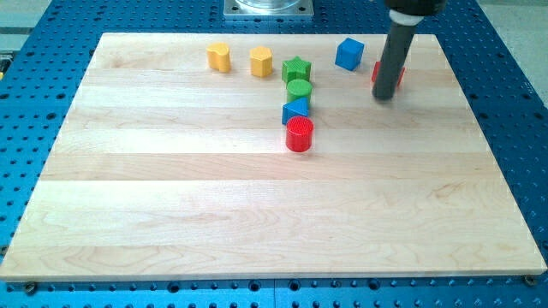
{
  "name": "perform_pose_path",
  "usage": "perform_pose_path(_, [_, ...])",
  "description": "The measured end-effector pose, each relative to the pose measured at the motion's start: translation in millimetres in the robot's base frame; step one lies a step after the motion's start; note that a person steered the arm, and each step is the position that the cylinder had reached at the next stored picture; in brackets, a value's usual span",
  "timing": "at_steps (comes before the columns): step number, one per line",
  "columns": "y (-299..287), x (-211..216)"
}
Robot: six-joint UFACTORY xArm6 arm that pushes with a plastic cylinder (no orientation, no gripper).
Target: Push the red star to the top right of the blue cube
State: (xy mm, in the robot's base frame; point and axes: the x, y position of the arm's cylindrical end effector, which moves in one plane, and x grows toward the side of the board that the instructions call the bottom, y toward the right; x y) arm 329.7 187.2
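Sitting near the board's top-right corner, the red star (388, 75) is mostly hidden behind my rod, so only red slivers show on either side of it; my tip (384, 97) rests at the star's lower edge, touching it or just beside it, I cannot tell which. There is no claw on this arm to open or close, only the bare rod. The blue cube (348, 53) stands just to the star's upper left, near but apart. I judge the star a light, rigid little block that should slide readily over the smooth wooden board (257, 214), though its points may let it spin off a glancing push, so contact belongs square on a flat flank or in a notch, low on its side. It lies flat; with so much covered, neither its pointing direction nor any long axis can be made out.
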Motion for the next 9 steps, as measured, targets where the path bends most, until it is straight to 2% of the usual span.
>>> perform_pose_path(2, [54.2, -42.7])
perform_pose_path(3, [53.8, -74.1])
perform_pose_path(5, [38.2, -36.5])
perform_pose_path(6, [26.9, -37.9])
perform_pose_path(7, [21.0, -57.7])
perform_pose_path(9, [37.7, -73.0])
